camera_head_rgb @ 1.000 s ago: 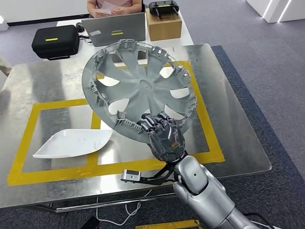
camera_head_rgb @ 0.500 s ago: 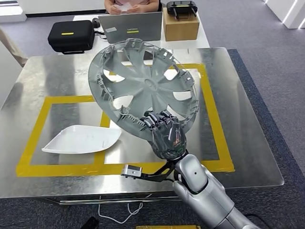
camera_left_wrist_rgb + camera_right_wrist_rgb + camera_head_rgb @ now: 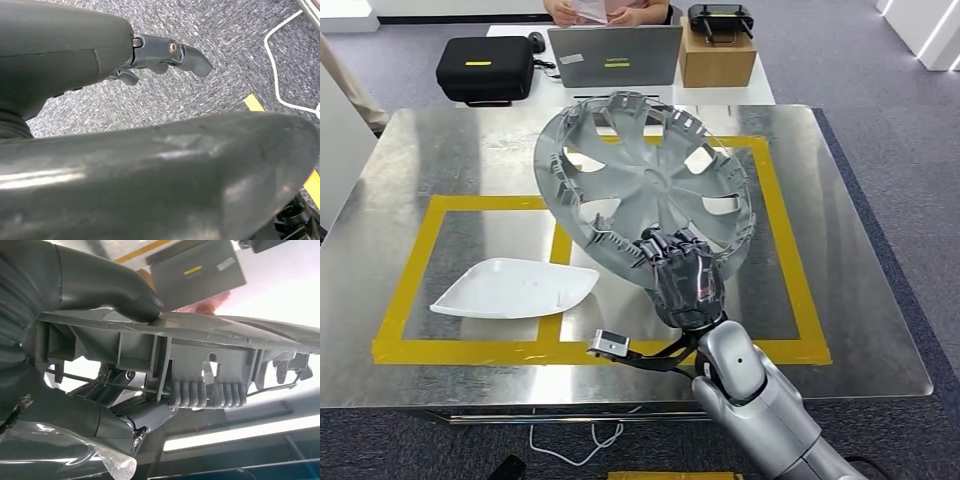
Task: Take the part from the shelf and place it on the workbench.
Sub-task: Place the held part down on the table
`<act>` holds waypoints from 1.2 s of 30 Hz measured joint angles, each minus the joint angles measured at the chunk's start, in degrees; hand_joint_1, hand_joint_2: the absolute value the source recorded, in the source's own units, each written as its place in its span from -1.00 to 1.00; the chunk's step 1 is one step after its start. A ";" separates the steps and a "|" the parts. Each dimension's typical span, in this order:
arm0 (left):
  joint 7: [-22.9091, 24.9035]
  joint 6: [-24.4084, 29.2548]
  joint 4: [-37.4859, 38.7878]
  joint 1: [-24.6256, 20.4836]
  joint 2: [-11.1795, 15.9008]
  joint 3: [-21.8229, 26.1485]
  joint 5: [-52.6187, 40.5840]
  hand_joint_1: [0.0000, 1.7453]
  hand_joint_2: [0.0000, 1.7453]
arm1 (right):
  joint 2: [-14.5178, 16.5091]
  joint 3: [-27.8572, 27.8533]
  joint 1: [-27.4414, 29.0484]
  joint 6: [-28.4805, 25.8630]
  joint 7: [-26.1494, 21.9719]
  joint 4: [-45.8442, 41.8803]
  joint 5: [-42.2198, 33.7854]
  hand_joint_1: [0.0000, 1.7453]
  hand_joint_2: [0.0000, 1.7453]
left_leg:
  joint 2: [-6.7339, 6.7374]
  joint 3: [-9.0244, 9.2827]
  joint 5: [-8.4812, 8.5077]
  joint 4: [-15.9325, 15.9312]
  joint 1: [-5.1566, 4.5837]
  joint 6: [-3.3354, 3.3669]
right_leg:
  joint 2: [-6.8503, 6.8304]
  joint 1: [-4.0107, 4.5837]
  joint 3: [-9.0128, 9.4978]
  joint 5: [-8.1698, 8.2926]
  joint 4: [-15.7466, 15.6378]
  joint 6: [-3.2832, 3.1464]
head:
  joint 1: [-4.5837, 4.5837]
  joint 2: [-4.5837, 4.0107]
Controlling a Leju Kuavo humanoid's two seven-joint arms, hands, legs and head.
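Even, bright overhead light fills the head view, and the workbench point(image 3: 841, 300) of polished metal throws soft glare and dull reflections — brightest along its far edge toward the left and near its front edge left of centre. Shadows are faint. The right wrist view is harshly backlit: white blown-out patches behind the part point(image 3: 188, 340), dark foreground. The left wrist view is dim, its nearest surfaces blurred — carpet sharper.

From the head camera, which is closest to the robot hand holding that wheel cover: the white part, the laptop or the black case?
From the right robot hand:
1. White part, on the workbench to its left.
2. Laptop, straight behind the bench.
3. Black case, far back left.
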 joint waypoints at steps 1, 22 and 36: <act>0.02 0.01 0.00 0.01 0.01 0.00 0.02 -1.00 -1.00 | -0.11 -0.41 0.15 0.25 0.41 -0.09 0.12 1.00 1.00 | 0.00 0.00 0.03 0.00 0.00 0.05 | 0.00 -0.01 0.00 0.03 -0.01 0.11 | 0.00 0.00; 1.51 1.09 0.00 0.76 0.47 0.40 0.96 -1.00 -1.00 | -2.52 -6.48 4.03 6.78 1.51 -0.64 -2.38 1.00 1.00 | 0.02 0.03 0.12 -0.01 0.09 0.13 | 0.02 0.09 -0.02 0.04 0.06 0.29 | -0.01 0.00; 2.59 1.40 0.00 0.89 0.93 1.73 0.98 -1.00 -1.00 | -2.75 -1.94 3.56 11.11 0.03 5.12 -2.73 1.00 1.00 | 0.01 0.02 0.12 -0.01 0.09 0.13 | 0.02 0.09 -0.01 0.03 0.06 0.30 | -0.02 0.00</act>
